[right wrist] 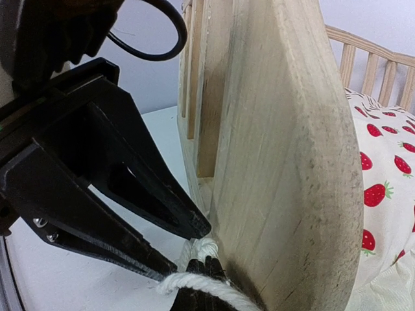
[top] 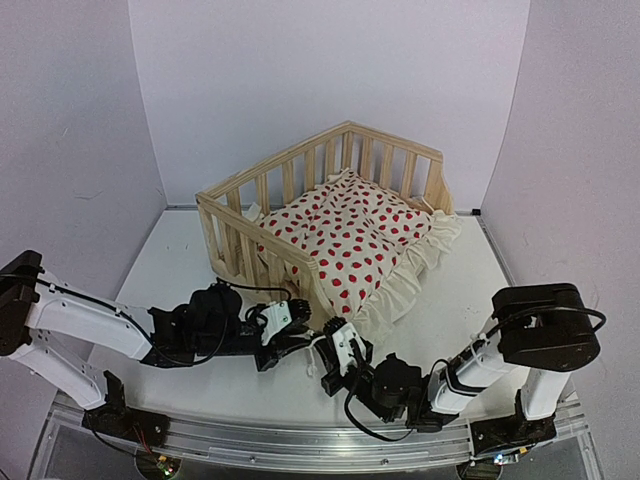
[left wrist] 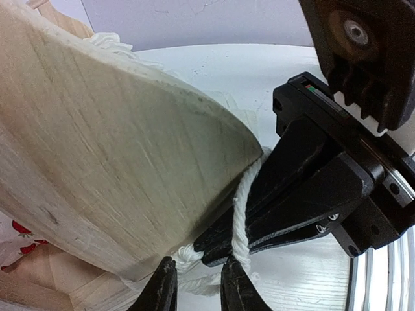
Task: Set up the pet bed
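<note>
White walls close in a white bench (top: 170, 270). The top view alone places the pet bed (top: 390, 165) at centre rear, with the ruffle of its strawberry-print cushion (top: 350, 235) spilling over the open front side. Both hands meet low at the frame's near end board (right wrist: 285, 162). All three views show the white tie string (left wrist: 241, 207). The right hand (right wrist: 201, 291) is clamped on it. The left hand (left wrist: 198, 288) stands slightly parted, gripping nothing.
</note>
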Robot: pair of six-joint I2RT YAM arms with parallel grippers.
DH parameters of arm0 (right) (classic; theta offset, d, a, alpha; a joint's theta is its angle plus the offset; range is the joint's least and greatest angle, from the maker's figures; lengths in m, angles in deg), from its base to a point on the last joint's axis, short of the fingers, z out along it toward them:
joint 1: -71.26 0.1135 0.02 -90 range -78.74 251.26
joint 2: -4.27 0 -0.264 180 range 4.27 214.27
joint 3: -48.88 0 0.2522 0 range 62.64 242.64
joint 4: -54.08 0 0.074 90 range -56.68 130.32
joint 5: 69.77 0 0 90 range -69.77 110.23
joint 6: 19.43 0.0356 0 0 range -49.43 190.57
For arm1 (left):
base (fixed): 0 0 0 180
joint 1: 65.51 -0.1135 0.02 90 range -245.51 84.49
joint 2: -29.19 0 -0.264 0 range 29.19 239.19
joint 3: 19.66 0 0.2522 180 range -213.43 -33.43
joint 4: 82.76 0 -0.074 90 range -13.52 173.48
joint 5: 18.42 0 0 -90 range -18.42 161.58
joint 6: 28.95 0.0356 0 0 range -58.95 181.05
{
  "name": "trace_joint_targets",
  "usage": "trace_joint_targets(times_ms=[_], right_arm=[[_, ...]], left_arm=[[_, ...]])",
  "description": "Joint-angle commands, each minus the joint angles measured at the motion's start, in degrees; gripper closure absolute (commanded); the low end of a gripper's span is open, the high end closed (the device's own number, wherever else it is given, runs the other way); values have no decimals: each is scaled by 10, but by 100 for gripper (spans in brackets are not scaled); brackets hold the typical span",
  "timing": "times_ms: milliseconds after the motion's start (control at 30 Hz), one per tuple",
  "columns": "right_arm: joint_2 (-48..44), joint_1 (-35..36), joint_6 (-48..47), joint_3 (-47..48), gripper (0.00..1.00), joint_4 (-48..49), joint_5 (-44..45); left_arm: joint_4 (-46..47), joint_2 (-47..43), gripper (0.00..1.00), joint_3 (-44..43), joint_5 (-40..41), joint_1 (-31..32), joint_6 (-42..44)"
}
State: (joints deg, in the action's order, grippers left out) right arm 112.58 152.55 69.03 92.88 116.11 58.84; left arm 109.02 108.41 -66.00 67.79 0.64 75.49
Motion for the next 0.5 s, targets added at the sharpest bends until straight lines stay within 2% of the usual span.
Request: trace_joint_targets(times_ms=[0,333,467], right_arm=[[-24,-3,0,4,100,31,-19],[-25,-3,-2,1,100,31,-49],[-26,-3,-1,-2,100,31,-55]], left_arm=[[25,10,76,-29,14,3,25],[26,16,76,-46,60,3,14],[26,16,74,-58,78,4,6]])
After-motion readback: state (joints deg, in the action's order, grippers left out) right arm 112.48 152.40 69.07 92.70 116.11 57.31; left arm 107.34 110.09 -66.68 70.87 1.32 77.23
